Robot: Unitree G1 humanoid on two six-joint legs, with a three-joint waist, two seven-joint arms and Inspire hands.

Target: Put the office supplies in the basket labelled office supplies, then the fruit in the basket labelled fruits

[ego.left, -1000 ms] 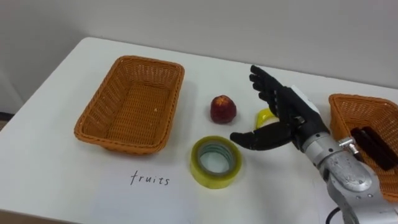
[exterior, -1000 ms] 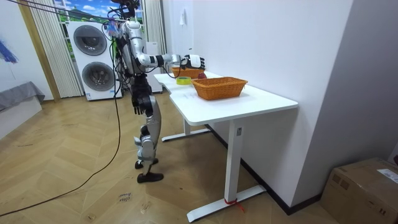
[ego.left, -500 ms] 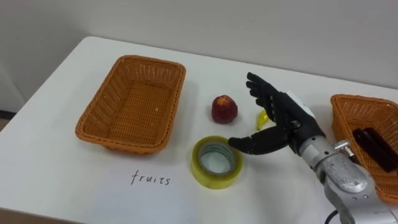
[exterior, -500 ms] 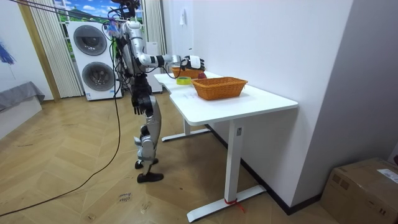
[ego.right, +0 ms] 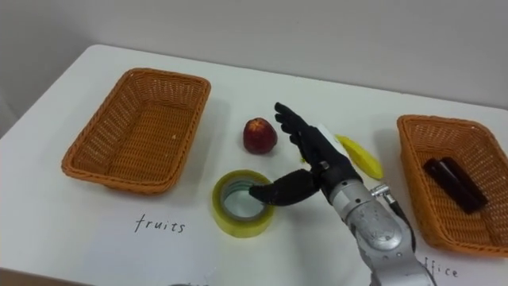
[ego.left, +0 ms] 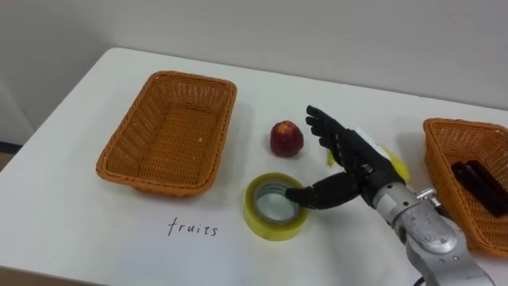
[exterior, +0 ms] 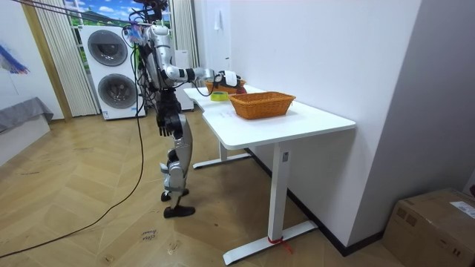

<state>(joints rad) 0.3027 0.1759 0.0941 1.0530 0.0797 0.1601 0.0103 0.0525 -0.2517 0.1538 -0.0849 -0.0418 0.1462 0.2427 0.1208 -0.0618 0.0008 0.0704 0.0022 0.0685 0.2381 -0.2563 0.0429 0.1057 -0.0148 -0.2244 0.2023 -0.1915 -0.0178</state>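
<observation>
A yellow tape roll (ego.left: 275,206) lies flat on the white table (ego.left: 95,230) to the right of the handwritten word "fruits". My right hand (ego.left: 347,168) is open just right of it, fingers spread and thumb (ego.right: 278,191) reaching over the roll's right rim. A red apple (ego.left: 286,139) sits behind the roll, left of the fingers. A yellow banana (ego.right: 359,156) lies behind the hand, partly hidden by it. The left wicker basket (ego.left: 168,131) holds nothing. The right wicker basket (ego.right: 444,184) holds a dark oblong item (ego.right: 449,183).
In the room view I stand at the far end of the table (exterior: 282,119), right arm stretched over it, with washing machines (exterior: 110,70) behind me. A paper label (ego.right: 439,270) lies before the right basket.
My right hand has come down a little beside the tape roll; its thumb now reaches over the roll's rim. More of the banana shows.
</observation>
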